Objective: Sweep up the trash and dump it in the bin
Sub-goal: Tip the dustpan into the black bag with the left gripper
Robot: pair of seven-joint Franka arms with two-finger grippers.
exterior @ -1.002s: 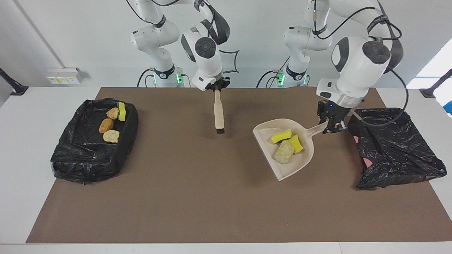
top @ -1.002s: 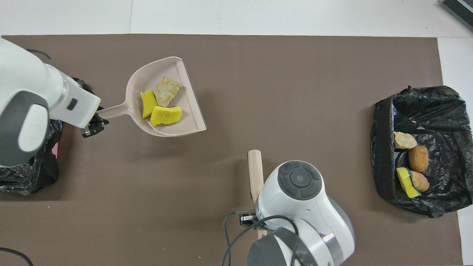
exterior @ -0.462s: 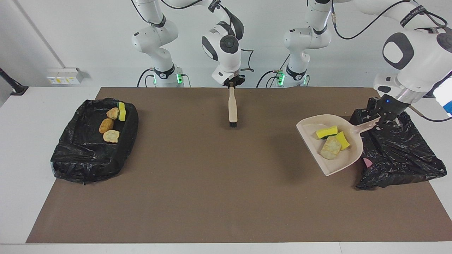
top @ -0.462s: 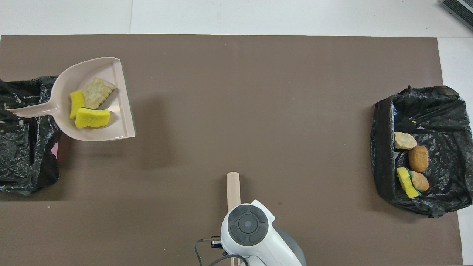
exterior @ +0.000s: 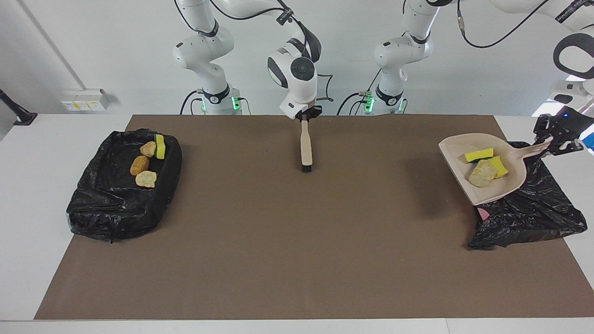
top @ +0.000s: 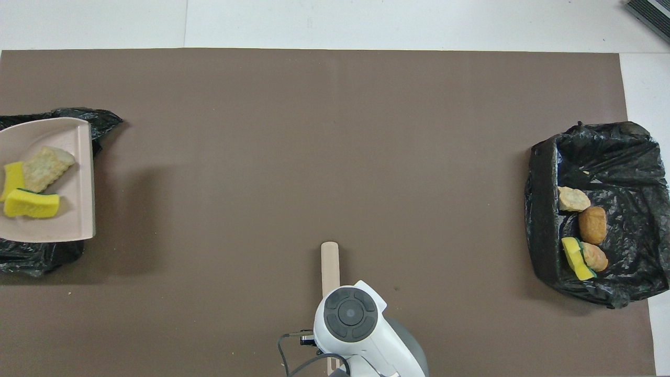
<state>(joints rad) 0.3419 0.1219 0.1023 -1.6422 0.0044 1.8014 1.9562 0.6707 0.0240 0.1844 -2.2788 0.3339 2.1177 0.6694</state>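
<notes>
My left gripper is shut on the handle of the beige dustpan, holding it in the air over the edge of the black-lined bin at the left arm's end of the table. In the pan lie three pieces of trash: two yellow sponge wedges and a tan lump. My right gripper is shut on the beige brush, which hangs bristles-down over the mat near the robots. In the overhead view the brush pokes out from under the right wrist.
A second black-lined bin sits at the right arm's end, holding several trash pieces: tan lumps and a yellow sponge. The brown mat covers the table between the bins.
The left arm has carried the loaded dustpan from the mat toward its own end, up over the bin there. The right arm has drawn the brush back toward the robots.
</notes>
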